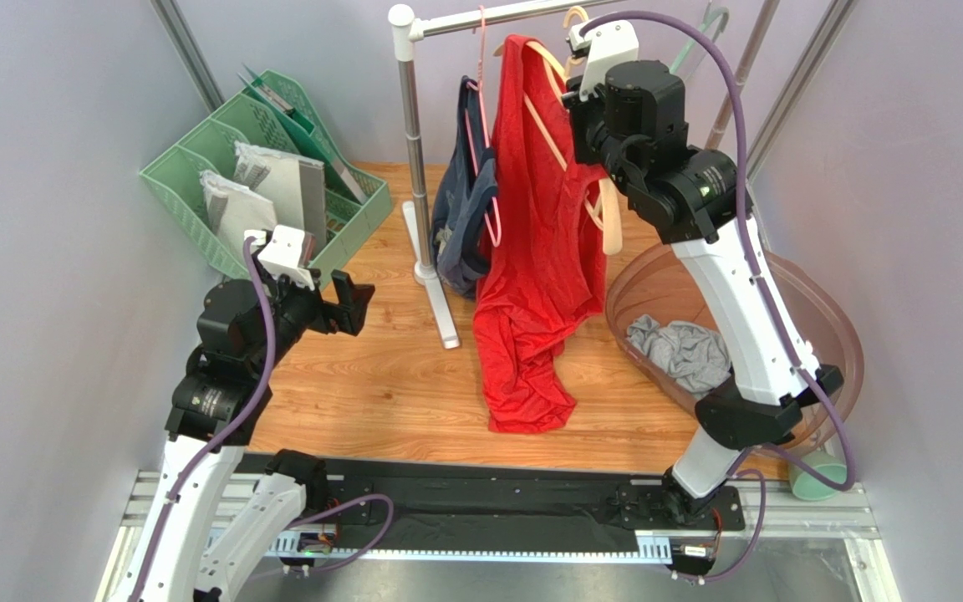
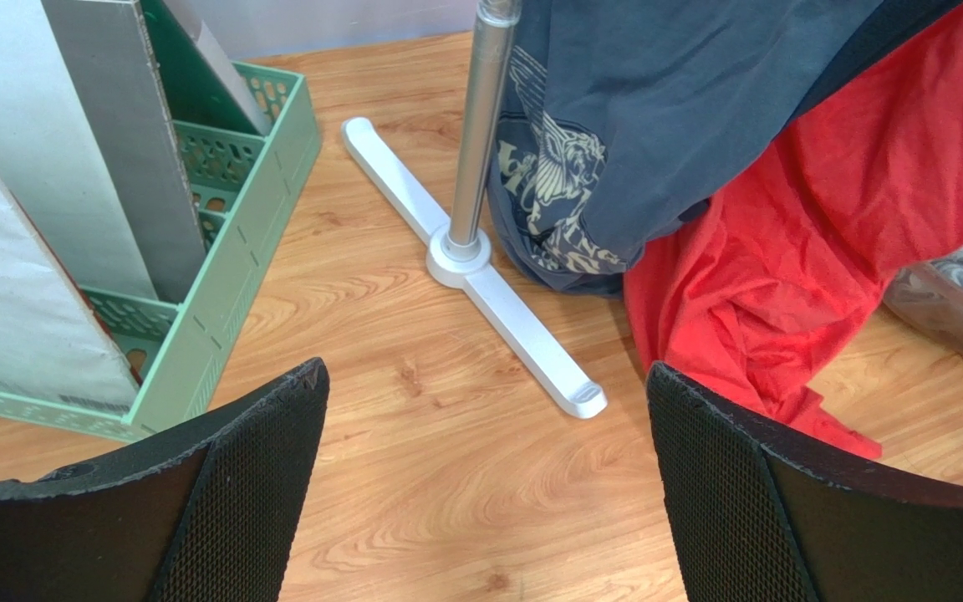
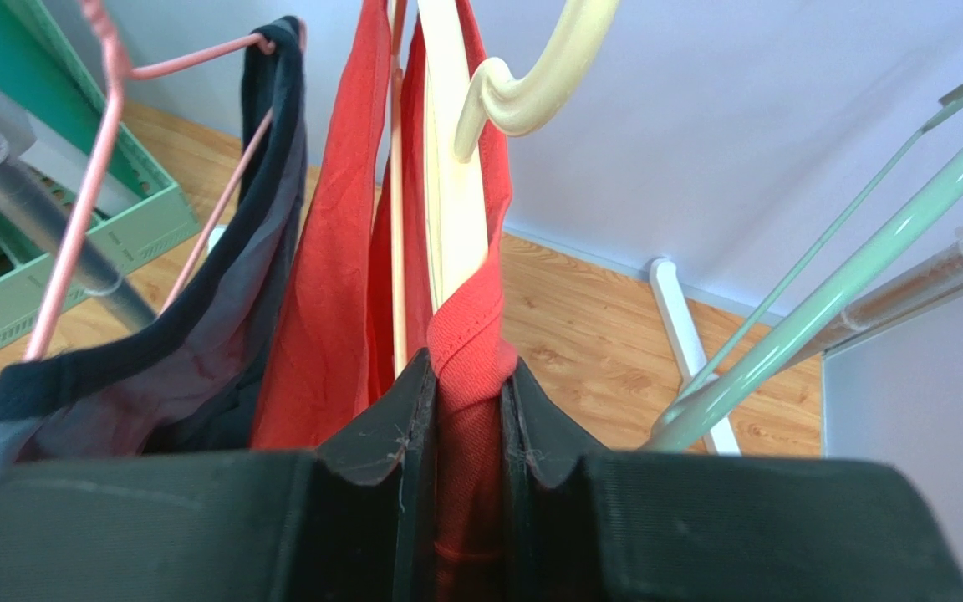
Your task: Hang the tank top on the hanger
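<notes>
The red tank top (image 1: 531,251) hangs from the rail, and its lower end trails onto the wooden table. The cream hanger (image 1: 608,216) sits inside it, with the hook (image 3: 531,94) near the rail. High at the rail, my right gripper (image 1: 572,116) is shut on a bunched red strap of the tank top (image 3: 323,251), just below the hanger's neck (image 3: 449,188). My left gripper (image 1: 346,305) is open and holds nothing. It hovers well above the table, left of the rack's foot. In the left wrist view its fingers (image 2: 750,502) frame bare wood, and the tank top (image 2: 801,251) lies to the right.
A navy top (image 1: 464,207) hangs on a thin pink hanger (image 1: 490,151) beside the tank top. The rack pole (image 1: 414,138) stands on a white foot (image 2: 512,314). A green file rack (image 1: 261,163) is at the back left. At the right, a clear basket (image 1: 826,326) holds a grey cloth (image 1: 681,351). A mint hanger (image 3: 826,301) hangs at the right.
</notes>
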You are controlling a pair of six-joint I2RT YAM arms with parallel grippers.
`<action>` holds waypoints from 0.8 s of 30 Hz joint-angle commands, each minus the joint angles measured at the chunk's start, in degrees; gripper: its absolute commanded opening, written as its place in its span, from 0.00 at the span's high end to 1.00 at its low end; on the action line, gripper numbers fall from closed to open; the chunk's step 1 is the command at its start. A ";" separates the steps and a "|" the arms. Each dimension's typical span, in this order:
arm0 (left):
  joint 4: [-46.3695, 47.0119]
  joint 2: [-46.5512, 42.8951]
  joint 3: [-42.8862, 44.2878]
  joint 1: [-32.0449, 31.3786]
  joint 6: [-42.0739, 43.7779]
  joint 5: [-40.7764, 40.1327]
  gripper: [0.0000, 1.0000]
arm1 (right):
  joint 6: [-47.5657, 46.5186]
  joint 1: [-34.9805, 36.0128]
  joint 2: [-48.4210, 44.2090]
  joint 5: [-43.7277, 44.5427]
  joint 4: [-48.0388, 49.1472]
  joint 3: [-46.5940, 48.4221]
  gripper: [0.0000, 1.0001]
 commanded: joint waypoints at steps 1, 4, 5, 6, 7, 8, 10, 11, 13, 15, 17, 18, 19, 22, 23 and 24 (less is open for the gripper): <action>2.36 -0.23 -0.56 0.70 -0.82 1.85 0.01 | -2.74 -1.93 1.17 0.73 7.35 5.35 1.00; 2.63 -0.23 -0.56 0.88 -0.91 2.38 0.01 | -3.62 -2.55 2.58 0.64 7.70 7.10 1.00; 2.63 -0.15 -0.65 1.05 -1.00 2.38 0.01 | -3.80 -2.72 2.93 0.47 7.96 7.28 1.00; 2.63 -0.14 -0.65 1.14 -1.00 2.64 0.01 | -4.06 -2.81 3.11 0.46 8.32 7.29 1.00; 2.63 -0.14 -0.65 1.23 -1.08 2.91 0.01 | -4.23 -2.81 3.29 0.46 8.93 7.11 1.00; 2.63 -0.14 -0.73 1.32 -1.08 3.00 0.01 | -4.41 -2.72 3.38 0.46 9.37 7.20 1.00; 2.71 -0.14 -0.74 1.49 -1.26 3.26 0.01 | -4.85 -2.81 3.64 0.20 10.33 7.46 1.00; 2.63 0.03 -0.82 1.50 -1.26 3.43 0.01 | -5.03 -2.81 4.08 0.20 10.60 7.72 1.00; 2.80 0.12 -0.82 1.76 -1.35 3.79 0.01 | -5.64 -2.81 4.78 0.11 10.69 8.69 1.00; 2.89 0.12 -0.82 1.85 -1.52 4.14 0.01 | -6.08 -2.81 5.66 0.20 10.69 9.57 1.00; 2.98 0.12 -0.91 1.94 -1.70 4.31 0.01 | -6.26 -2.72 5.75 0.03 11.22 9.57 1.00; 3.07 0.12 -0.91 2.02 -1.70 4.49 0.01 | -6.35 -2.81 5.84 0.03 11.31 9.66 1.00; 3.07 0.12 -0.91 2.02 -1.70 4.84 0.01 | -6.43 -2.72 5.84 0.11 11.83 9.66 1.00; 3.15 0.12 -0.91 2.46 -1.87 5.10 0.01 | -6.87 -2.72 6.36 0.03 12.19 10.27 1.00; 3.15 0.21 -0.91 2.46 -1.79 5.19 0.01 | -7.22 -2.81 6.45 0.03 12.10 10.54 1.00; 3.15 0.21 -0.91 2.55 -1.87 5.37 0.01 | -7.49 -2.72 6.89 0.03 12.19 10.89 1.00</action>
